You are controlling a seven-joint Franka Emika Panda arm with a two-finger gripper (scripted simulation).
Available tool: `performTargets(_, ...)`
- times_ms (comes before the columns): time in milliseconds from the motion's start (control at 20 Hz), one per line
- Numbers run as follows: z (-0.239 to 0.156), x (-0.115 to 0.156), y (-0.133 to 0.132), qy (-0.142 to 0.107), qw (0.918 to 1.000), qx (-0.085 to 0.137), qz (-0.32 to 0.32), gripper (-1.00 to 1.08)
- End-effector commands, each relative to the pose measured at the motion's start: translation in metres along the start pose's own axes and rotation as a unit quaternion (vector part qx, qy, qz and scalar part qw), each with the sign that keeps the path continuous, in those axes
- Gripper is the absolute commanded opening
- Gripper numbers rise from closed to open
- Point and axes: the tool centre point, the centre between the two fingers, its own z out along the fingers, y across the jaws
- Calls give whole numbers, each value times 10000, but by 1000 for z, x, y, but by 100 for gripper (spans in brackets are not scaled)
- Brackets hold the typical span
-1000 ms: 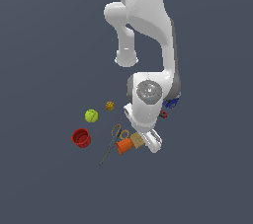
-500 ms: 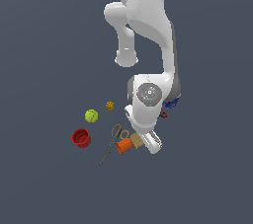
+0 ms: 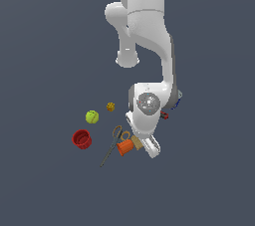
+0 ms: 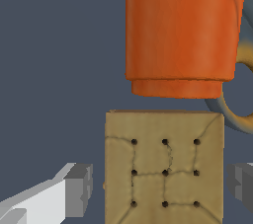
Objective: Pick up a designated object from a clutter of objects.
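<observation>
Gripper [image 4: 160,188] spread wide, fingers either side of tan block [image 4: 164,166], not touching yet; block sits just beside orange cup [image 4: 182,30]. Looks stiff, light; flat side faces should pinch fine

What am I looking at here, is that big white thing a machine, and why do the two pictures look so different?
The white shape is a simulated robot arm, seen from a camera high above. The close-up comes from a camera on its wrist, looking down past the gripper. On the dark floor lie a red cup, a yellow-green ball, a tiny golden cube, scissors, an orange cup and a tan block. The grey fingers stand on either side of the block with gaps showing, so nothing is held yet.
</observation>
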Motion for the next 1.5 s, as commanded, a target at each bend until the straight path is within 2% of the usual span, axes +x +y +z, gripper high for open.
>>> performTargets(0,7,0,-1,3,10000,6,3,100)
performTargets(150,9,0,-1,3,10000,6,3,100)
performTargets(200,9,0,-1,3,10000,6,3,-100)
performTargets(950,1,4,1,3,10000,11,2,-100)
performTargets(1450,-53,34,22,-1,10000,12,5,-100)
